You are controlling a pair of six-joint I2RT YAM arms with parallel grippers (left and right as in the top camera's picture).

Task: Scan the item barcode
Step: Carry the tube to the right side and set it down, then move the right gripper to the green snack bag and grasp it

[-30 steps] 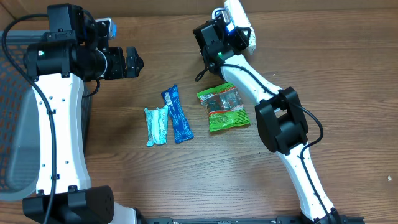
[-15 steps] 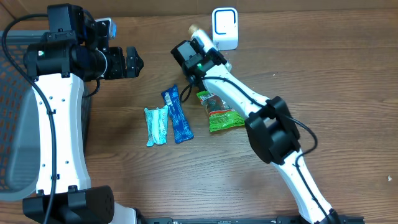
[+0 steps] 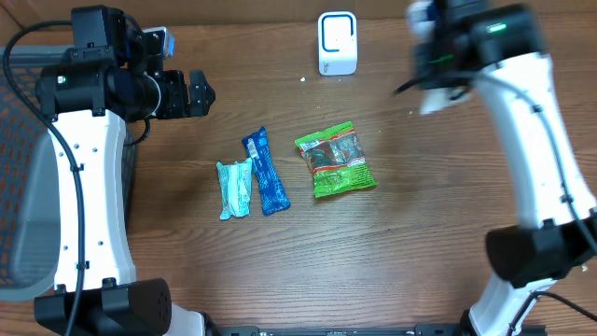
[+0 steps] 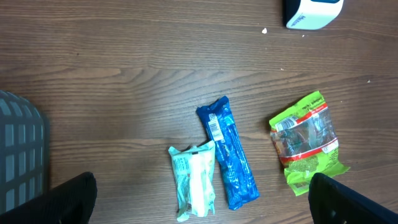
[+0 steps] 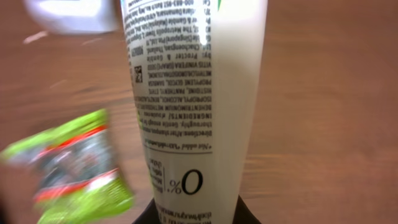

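Fingers (image 4: 351, 202) of the left gripper (image 3: 201, 93) stand wide apart beside the grey mesh basket (image 3: 17, 187), whose contents cannot be made out. The right gripper (image 5: 194, 214) is clamped on the smooth white plastic tube with fine print (image 5: 199, 93), held above the table to the right of the rounded white scanner box (image 3: 337, 43). On the grained brown wooden table (image 3: 187, 271) a crinkled teal packet (image 3: 235, 189) lies against a glossy blue bar wrapper (image 3: 266, 173), with a green foil snack bag (image 3: 336, 161) lying apart from them.
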